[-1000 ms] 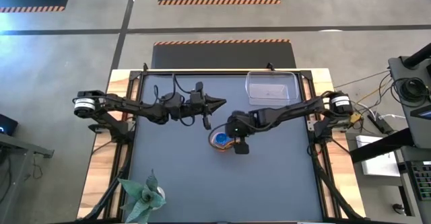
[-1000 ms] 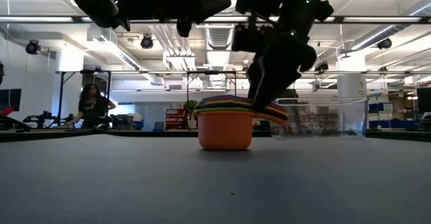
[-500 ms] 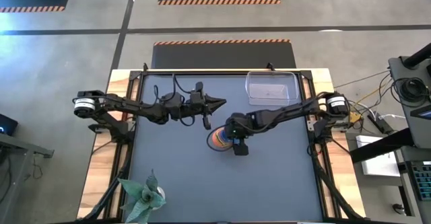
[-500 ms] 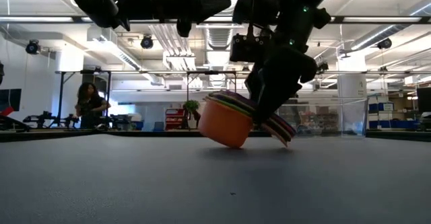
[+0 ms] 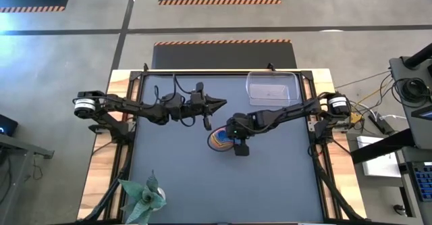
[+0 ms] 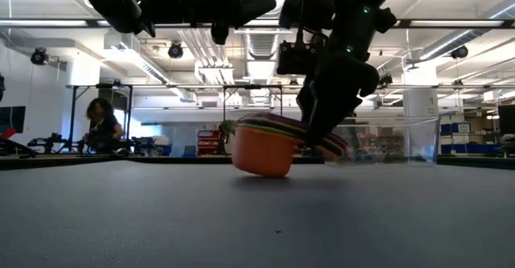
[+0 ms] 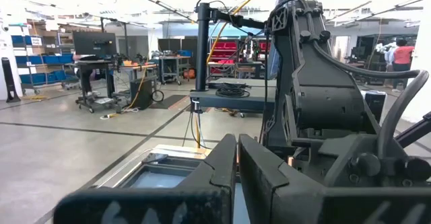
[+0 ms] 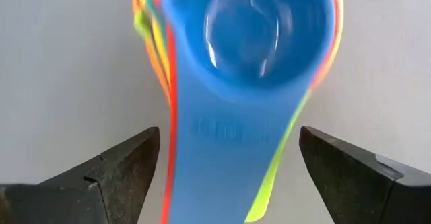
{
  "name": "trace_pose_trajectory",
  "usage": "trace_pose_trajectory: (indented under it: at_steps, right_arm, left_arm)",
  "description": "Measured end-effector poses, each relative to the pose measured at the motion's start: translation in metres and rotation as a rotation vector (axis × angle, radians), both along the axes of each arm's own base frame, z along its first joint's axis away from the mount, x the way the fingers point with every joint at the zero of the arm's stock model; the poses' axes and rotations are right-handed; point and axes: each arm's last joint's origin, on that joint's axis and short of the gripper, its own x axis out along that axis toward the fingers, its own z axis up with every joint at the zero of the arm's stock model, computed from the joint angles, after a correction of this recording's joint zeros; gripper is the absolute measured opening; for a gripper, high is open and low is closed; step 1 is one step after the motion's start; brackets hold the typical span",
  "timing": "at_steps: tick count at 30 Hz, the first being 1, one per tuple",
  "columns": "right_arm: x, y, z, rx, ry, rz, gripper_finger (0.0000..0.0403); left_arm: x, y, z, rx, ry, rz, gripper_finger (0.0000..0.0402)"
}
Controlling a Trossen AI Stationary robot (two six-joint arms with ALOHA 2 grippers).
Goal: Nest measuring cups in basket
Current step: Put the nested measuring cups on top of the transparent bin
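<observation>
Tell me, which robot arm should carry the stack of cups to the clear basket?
Probably the right arm. Its end effector sits open on either side of the handles of the stacked cups, and the basket is on its side of the table. The left end effector hangs farther off, shut and empty.

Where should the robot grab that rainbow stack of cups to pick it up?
Best by the fanned handles, coming down from above with one finger on each side. The nested cups form a wide round bowl, but the flat handles stick out together as one narrow strip. The right claw already hangs open around them, the stack tilted on the table. The left claw waits beside, shut.
</observation>
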Motion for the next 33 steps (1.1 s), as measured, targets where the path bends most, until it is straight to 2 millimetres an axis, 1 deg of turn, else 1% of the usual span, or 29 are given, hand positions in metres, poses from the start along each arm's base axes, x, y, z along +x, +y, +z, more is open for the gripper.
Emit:
trace_pose_trajectory:
  at_steps: [12, 16, 19, 25, 33]
  right_arm:
    - [-0.001, -0.001, 0.000, -0.022, 0.006, -0.012, 0.0344]
    - [0.000, -0.001, -0.001, -0.023, 0.006, -0.012, 0.0334]
    - [0.000, -0.001, -0.005, -0.025, 0.021, -0.013, 0.0320]
    - [0.002, -0.001, -0.018, -0.027, 0.066, -0.012, 0.0278]
    - [0.003, -0.001, -0.019, -0.050, 0.065, -0.022, 0.0209]
  left_arm:
    - [0.000, 0.000, 0.000, 0.000, 0.000, 0.000, 0.0000]
    - [0.000, 0.000, 0.000, 0.000, 0.000, 0.000, 0.0000]
    - [0.000, 0.000, 0.000, 0.000, 0.000, 0.000, 0.0000]
    - [0.000, 0.000, 0.000, 0.000, 0.000, 0.000, 0.0000]
    - [0.000, 0.000, 0.000, 0.000, 0.003, 0.000, 0.0000]
